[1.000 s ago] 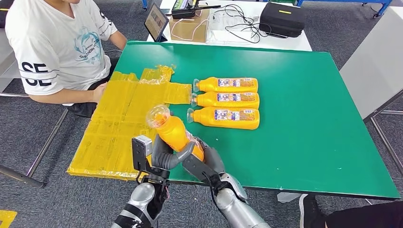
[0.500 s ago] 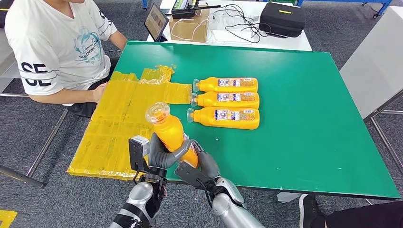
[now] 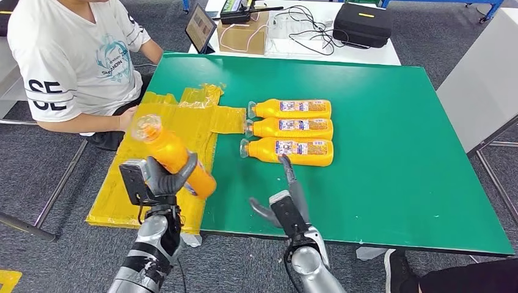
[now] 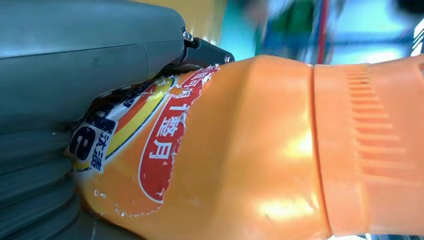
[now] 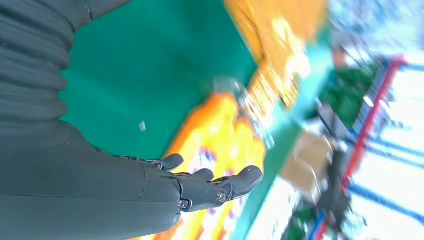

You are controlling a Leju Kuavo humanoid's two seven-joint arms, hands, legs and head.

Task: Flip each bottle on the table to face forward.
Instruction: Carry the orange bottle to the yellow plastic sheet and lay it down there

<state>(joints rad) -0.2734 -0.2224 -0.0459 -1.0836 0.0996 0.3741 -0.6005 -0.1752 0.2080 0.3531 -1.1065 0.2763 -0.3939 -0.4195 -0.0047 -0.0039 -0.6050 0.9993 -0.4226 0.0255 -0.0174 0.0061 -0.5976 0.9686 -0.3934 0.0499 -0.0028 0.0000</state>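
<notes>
The left hand is gripping 1 orange bottle around its lower body, fingers wrapped tight, and is holding it up off the bench over the yellow plastic sheeting. The bottle's long axis is running on a slant, its clear cap pointing up and away toward the seated person, its base low and toward the robot. In the left wrist view the torn label is facing the camera, pressed partly under the thumb. The right hand is holding nothing, fingers spread and stretched forward, hovering over the near edge of the green surface just short of the row of 3 bottles. Those 3 are lying side by side on the green, caps to the robot's left, printed labels up. So the held bottle is sitting well to the left of the row, and I judge the left hand is the one placed to set it down, with the yellow sheeting left of the row looking like the obvious spot. Beyond the far edge a white table is carrying a tablet, a cardboard box, cables and a black case; grey carpet is lying all around.
</notes>
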